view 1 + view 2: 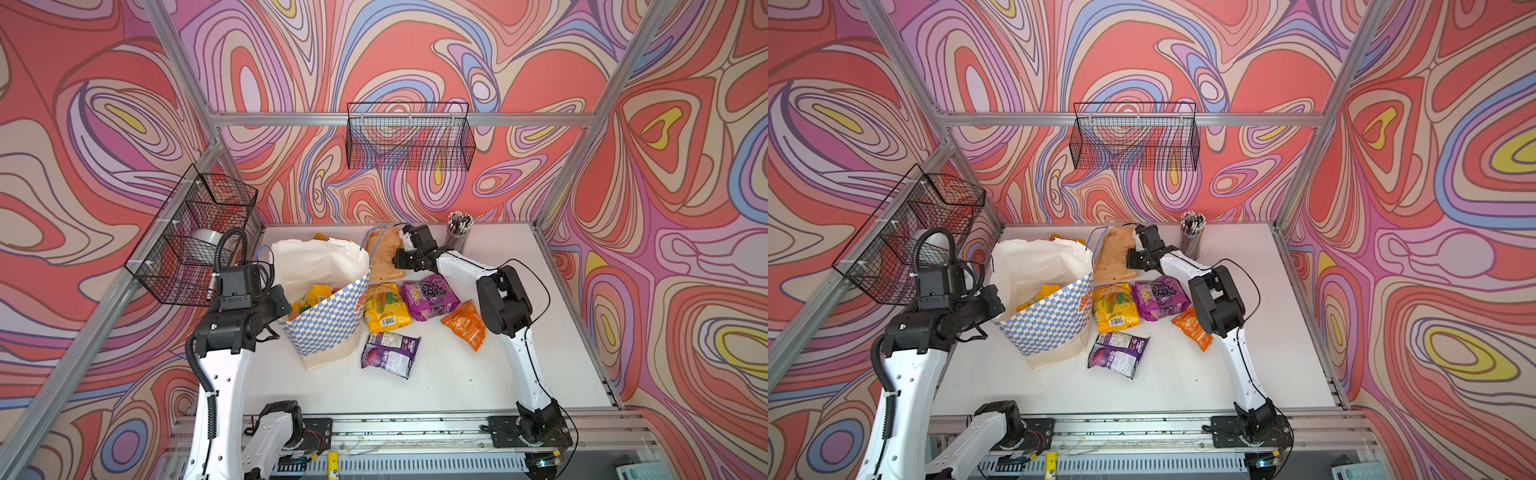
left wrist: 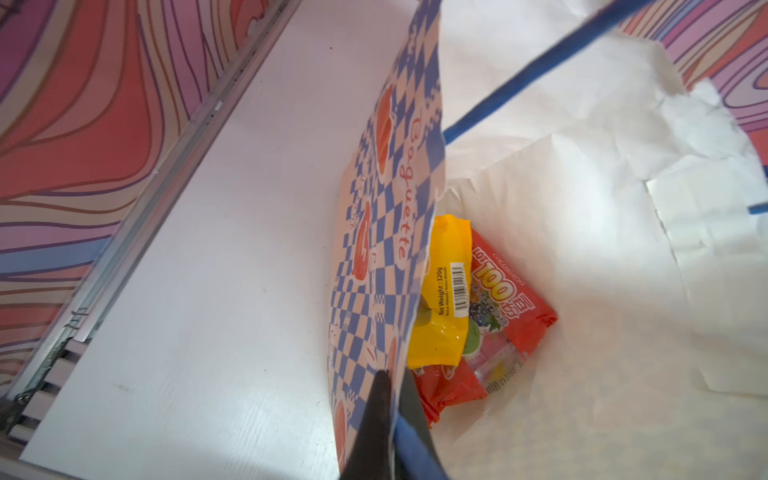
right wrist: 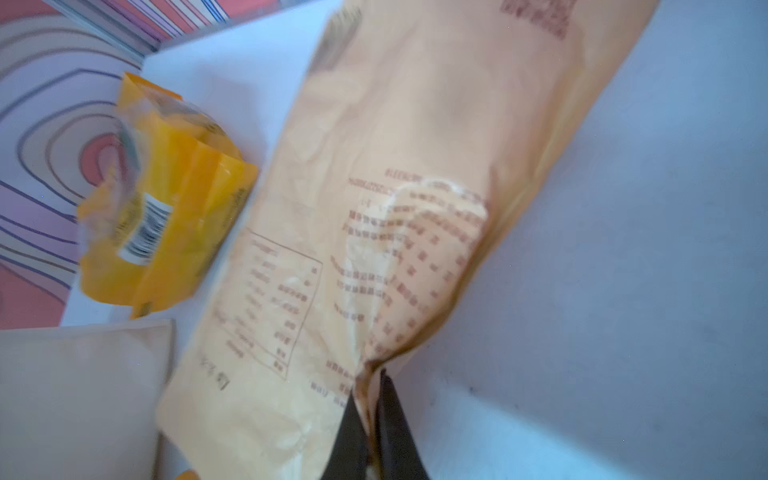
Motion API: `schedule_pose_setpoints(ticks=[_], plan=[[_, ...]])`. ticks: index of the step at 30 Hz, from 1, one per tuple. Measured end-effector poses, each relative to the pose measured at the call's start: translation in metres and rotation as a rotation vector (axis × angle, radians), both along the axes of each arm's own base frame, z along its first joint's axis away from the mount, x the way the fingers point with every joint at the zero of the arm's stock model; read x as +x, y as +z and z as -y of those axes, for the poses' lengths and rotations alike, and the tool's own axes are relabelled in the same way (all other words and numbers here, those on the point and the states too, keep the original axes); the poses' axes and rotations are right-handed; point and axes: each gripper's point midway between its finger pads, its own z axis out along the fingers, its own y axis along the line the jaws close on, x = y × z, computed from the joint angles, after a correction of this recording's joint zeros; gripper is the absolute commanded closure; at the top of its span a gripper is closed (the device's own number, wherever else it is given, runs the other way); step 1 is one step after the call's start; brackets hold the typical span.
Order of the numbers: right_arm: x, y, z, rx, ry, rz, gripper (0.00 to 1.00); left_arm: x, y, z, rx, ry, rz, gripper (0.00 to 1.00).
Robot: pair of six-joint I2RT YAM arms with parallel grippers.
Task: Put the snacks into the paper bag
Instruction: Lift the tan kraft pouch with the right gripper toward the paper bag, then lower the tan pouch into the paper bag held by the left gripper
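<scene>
Nearest me, right of the paper bag point(image 1: 328, 328) base: purple packet point(image 1: 390, 353), flat on the table point(image 1: 457, 386). Slightly further back, same side: orange packet point(image 1: 465, 324), yellow fruit packet point(image 1: 385, 307) just beside the bag wall, purple grape packet point(image 1: 428, 296) next to it. All clear of both grippers.

Left gripper point(image 2: 394, 374): fingers pinched together on the bag's near checkered rim, blue cord handle point(image 2: 411, 446) alongside. Reads as propping the mouth open. Inside the bag: inner yellow packet point(image 2: 444, 291) lying on a red packet point(image 2: 507, 307).

Behind the bag, right side: right gripper point(image 3: 370, 386), fingers clamped on one edge of the long tan snack packet point(image 3: 395, 166). The film puckers at the pinch and the body runs away from the fingers.

My read: light, soft, crinkly film, slippery. The edge pinch is shallow and could slip. The long body will droop and swing, so the free end must clear the rim. Bag paper is thin and crushes easily.

Furthest back, behind the bag: rear yellow packet point(image 3: 166, 208).
</scene>
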Motion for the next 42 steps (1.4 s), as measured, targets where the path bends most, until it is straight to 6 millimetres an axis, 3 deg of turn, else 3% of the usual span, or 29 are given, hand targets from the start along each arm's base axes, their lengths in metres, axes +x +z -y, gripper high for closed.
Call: schedule_pose_setpoints(ticks=[6,10,14,17,20,24,28,32,37,42], plan=[[-0.007,0.131,0.029,0.086,-0.062,0.166,1.00,0.003,0.008,0.022,-0.092,-0.089,0.033,1.00],[-0.027,0.213,0.043,0.131,-0.084,0.296,1.00,0.005,0.012,0.034,-0.138,-0.136,0.053,1.00],[-0.054,0.277,0.058,0.150,-0.088,0.410,1.00,0.006,0.015,0.039,-0.162,-0.160,0.063,1.00],[-0.078,0.312,0.063,0.154,-0.062,0.481,1.00,0.007,0.016,0.041,-0.169,-0.162,0.067,1.00],[-0.109,0.347,0.052,0.148,0.006,0.563,1.00,0.008,0.014,0.038,-0.160,-0.148,0.061,1.00],[-0.158,0.385,0.009,0.164,0.165,0.657,1.00,0.010,0.010,0.029,-0.127,-0.104,0.047,1.00],[-0.200,0.388,-0.033,0.162,0.319,0.688,1.00,0.009,0.007,0.016,-0.080,-0.048,0.033,1.00],[-0.217,0.371,-0.073,0.152,0.442,0.668,1.00,0.006,0.004,0.006,-0.040,-0.002,0.016,1.00],[-0.224,0.318,-0.118,0.155,0.570,0.543,1.00,0.003,0.002,-0.006,0.008,0.050,0.001,1.00],[-0.243,0.276,-0.133,0.191,0.654,0.391,1.00,0.001,0.000,-0.014,0.042,0.079,-0.013,1.00]])
